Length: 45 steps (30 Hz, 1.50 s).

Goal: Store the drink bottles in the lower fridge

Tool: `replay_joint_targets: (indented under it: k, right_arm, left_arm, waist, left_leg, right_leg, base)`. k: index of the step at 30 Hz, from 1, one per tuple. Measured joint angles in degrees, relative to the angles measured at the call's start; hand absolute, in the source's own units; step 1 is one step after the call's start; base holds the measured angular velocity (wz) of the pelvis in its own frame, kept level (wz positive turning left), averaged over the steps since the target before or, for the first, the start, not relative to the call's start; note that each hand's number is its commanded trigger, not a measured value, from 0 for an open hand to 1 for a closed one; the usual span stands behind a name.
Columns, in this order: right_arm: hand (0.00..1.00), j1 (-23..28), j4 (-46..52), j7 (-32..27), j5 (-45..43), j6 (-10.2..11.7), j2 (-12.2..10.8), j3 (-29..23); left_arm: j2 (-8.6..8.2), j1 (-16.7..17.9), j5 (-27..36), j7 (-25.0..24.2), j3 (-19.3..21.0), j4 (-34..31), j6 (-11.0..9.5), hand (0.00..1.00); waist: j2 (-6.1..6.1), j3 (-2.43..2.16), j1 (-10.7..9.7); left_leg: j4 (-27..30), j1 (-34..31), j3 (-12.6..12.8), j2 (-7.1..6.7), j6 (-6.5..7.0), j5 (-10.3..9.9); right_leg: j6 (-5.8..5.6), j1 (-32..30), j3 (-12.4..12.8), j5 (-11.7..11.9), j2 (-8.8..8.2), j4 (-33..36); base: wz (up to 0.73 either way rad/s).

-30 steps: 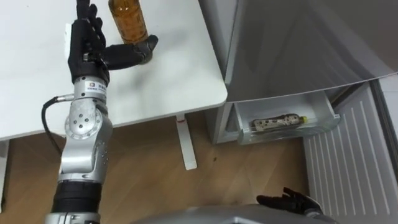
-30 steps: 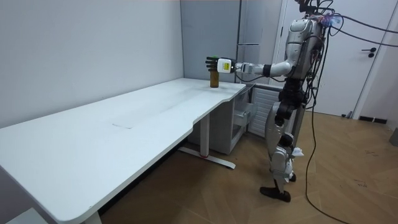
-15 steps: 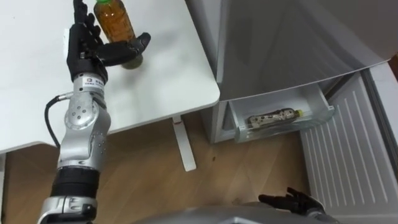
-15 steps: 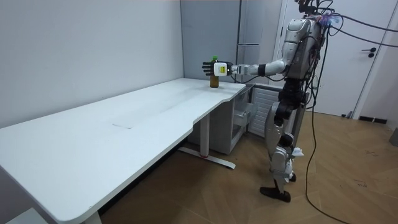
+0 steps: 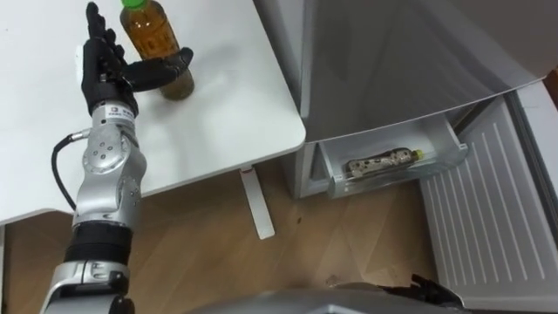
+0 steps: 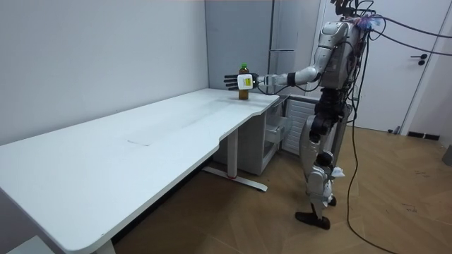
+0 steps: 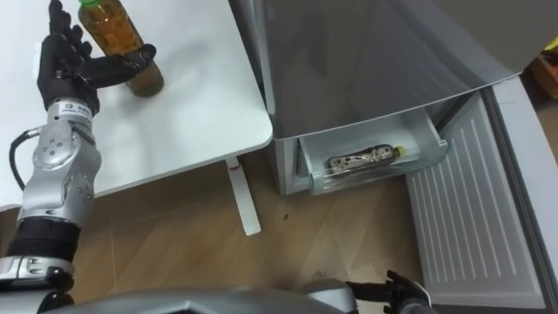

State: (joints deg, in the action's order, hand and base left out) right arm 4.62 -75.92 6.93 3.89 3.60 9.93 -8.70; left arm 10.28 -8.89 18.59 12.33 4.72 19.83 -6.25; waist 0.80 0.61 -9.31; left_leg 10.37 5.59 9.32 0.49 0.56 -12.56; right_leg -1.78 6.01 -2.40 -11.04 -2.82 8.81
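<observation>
An amber drink bottle [image 5: 153, 39] with a green cap stands upright near the white table's [image 5: 227, 105] far right corner. My left hand [image 5: 106, 68] is open just left of it. The fingers point straight up and away, and the thumb lies across the front of the bottle's lower part. In the room view the left hand [image 6: 234, 80] is stretched out at the bottle [image 6: 244, 82]. A second bottle [image 5: 381, 162] lies on its side in the fridge's pulled-out lower drawer [image 5: 397, 181]. My right hand [image 7: 399, 291] hangs low at the bottom edge.
The grey fridge [image 5: 392, 61] stands right of the table, with its lower door [image 5: 488, 218] swung open to the right. A white table leg [image 5: 257, 201] stands on the wooden floor to the left of the drawer. I stand at the table's end beside the fridge.
My left arm has stretched further along the table, and its fingers now reach past the bottle. The head view has shifted a little. The bottle still stands in the same place.
</observation>
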Motion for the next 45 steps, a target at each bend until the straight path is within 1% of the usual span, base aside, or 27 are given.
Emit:
replay_joint_targets:
  k: [4,8,9,10,11,12,16,19,22,24,28,31,34,36,43,45]
  right_arm:
    - [0.0,0.58,0.01,0.02,-1.69,-0.46,0.2,0.0]
    - [0.0,0.8,0.02,0.27,-3.37,-2.02,0.61,0.05]
    - [0.0,0.8,0.02,0.29,-4.55,-2.41,0.74,0.13]
    - [0.0,0.82,0.01,0.3,-4.99,-2.51,0.78,0.14]
    - [0.0,0.88,0.02,0.29,-6.09,-2.64,0.8,0.15]
    - [0.0,0.88,0.02,0.28,-6.79,-3.05,0.8,0.15]
    - [0.0,0.95,-0.04,0.64,-8.99,-4.31,0.86,0.17]
    - [0.0,1.05,-0.18,0.81,-11.04,-5.08,0.87,0.13]
    - [0.0,0.84,-0.18,1.49,-11.75,-6.0,0.87,0.1]
    - [0.0,0.71,-0.22,1.96,-12.38,-6.26,0.88,0.11]
    - [0.0,1.03,-0.33,2.0,-13.72,-7.31,0.86,0.59]
    - [0.0,1.05,-0.32,1.89,-13.88,-7.42,0.86,0.67]
    - [0.0,0.82,-0.16,1.88,-15.06,-7.41,0.8,0.68]
    - [0.0,0.46,-0.02,1.73,-15.48,-7.38,0.8,0.66]
    - [0.0,-0.33,0.24,1.14,-15.99,-7.32,0.77,0.68]
    - [0.0,-0.66,0.23,1.09,-16.87,-7.24,0.74,0.64]
  left_arm:
    - [0.0,0.0,0.01,0.14,0.02,-0.01,0.02,0.0]
    - [0.01,-0.11,1.87,0.7,0.02,-0.01,0.06,0.0]
    - [0.06,-0.16,2.12,0.7,0.01,-0.01,0.13,0.22]
    - [0.07,-0.19,2.12,0.69,0.0,-0.01,0.16,0.58]
    - [0.12,-0.27,2.12,0.68,0.0,-0.01,0.19,0.89]
    - [0.25,-0.3,2.12,0.67,0.0,-0.01,0.35,1.0]
    - [0.61,-0.39,2.12,0.57,-0.04,-0.01,1.19,1.0]
    - [0.91,-0.39,2.11,0.45,-0.03,-0.01,1.54,1.0]
    - [1.42,-0.62,2.06,0.44,0.28,0.0,2.31,1.0]
    - [1.85,-1.69,2.32,0.35,0.7,-0.01,3.81,1.0]
    - [1.88,-2.08,2.13,-0.32,0.64,-0.01,4.27,1.0]
    - [2.15,-2.19,2.54,-1.27,-0.17,-0.02,4.43,1.0]
    - [2.27,-2.19,3.83,-2.94,-0.47,-0.03,5.45,1.0]
    - [2.28,-2.23,4.35,-4.24,-0.45,-0.04,5.54,1.0]
    - [2.28,-2.22,4.41,-5.74,-0.48,-0.67,5.58,1.0]
    - [2.27,-2.21,4.3,-6.1,-0.46,-1.57,5.59,1.0]
  waist:
    - [0.0,0.0,0.0]
    - [-0.02,-0.01,-0.03]
    - [-0.02,-0.01,-0.04]
    - [-0.03,-0.01,-0.04]
    - [-0.07,0.0,-0.04]
    - [-0.12,-0.01,-0.07]
    - [-0.29,-0.05,-0.26]
    - [-0.44,0.04,-0.68]
    - [-0.55,0.07,-1.48]
    - [-0.63,-0.01,-1.51]
    - [-0.63,-0.01,-1.7]
    - [-0.62,-0.01,-2.0]
    - [-0.62,-0.01,-2.14]
    - [-0.6,-0.02,-2.27]
    - [-0.5,-0.07,-2.57]
    - [-0.49,-0.08,-2.31]
  left_leg:
    - [-0.02,0.02,0.04,0.0,0.0,0.0]
    - [-0.04,0.03,0.14,0.0,0.0,0.0]
    - [-0.04,0.03,0.14,0.02,0.01,0.0]
    - [-0.04,0.03,0.13,0.03,0.01,0.0]
    - [-0.06,0.02,0.14,0.02,0.01,0.0]
    - [-0.08,0.02,0.13,0.02,0.01,0.0]
    - [-0.07,0.03,0.12,0.03,0.02,0.01]
    - [-0.03,-0.01,0.13,0.03,0.02,0.01]
    - [-0.03,-0.04,0.11,0.06,0.02,0.01]
    - [0.17,-0.96,0.12,0.07,0.02,0.01]
    - [0.36,-1.35,0.15,0.1,0.03,0.01]
    - [0.36,-1.32,0.08,0.09,0.03,0.01]
    - [0.35,-1.41,-0.03,0.1,0.03,0.01]
    - [0.36,-1.43,-0.05,0.12,0.03,0.01]
    - [0.39,-2.09,-0.18,0.12,0.03,0.01]
    - [0.39,-2.1,-0.19,0.12,0.03,0.01]
  right_leg:
    - [0.0,-0.09,0.21,0.0,0.01,0.07]
    - [-0.02,-0.39,0.57,0.01,0.03,0.41]
    - [-0.02,-0.66,0.63,0.01,0.05,0.89]
    - [-0.02,-0.72,0.65,0.01,0.05,0.99]
    - [-0.02,-0.8,0.75,0.01,0.05,1.02]
    - [-0.06,-0.86,0.8,0.03,0.05,1.05]
    - [-0.09,-0.9,0.81,0.06,0.05,1.17]
    - [-0.09,-1.06,0.82,0.06,0.05,1.4]
    - [-0.1,-1.32,1.02,0.05,0.1,1.78]
    - [-0.1,-2.21,1.15,0.05,0.12,1.95]
    - [-0.09,-2.3,1.13,0.06,0.11,1.99]
    - [-0.09,-2.26,1.06,0.06,0.08,1.93]
    - [-0.09,-2.28,0.98,0.06,0.08,1.85]
    - [-0.09,-2.32,0.9,0.06,0.08,1.82]
    - [-0.08,-2.97,0.89,0.07,0.08,1.9]
    - [-0.07,-2.98,0.88,0.07,0.08,1.89]
  base:
    - [-0.02]
    - [-0.04]
    - [-0.03]
    - [-0.04]
    - [-0.04]
    - [-0.04]
    - [0.0]
    - [0.0]
    - [-0.01]
    - [-0.03]
    - [0.0]
    - [0.0]
    - [0.0]
    - [0.0]
    - [0.0]
    - [0.0]
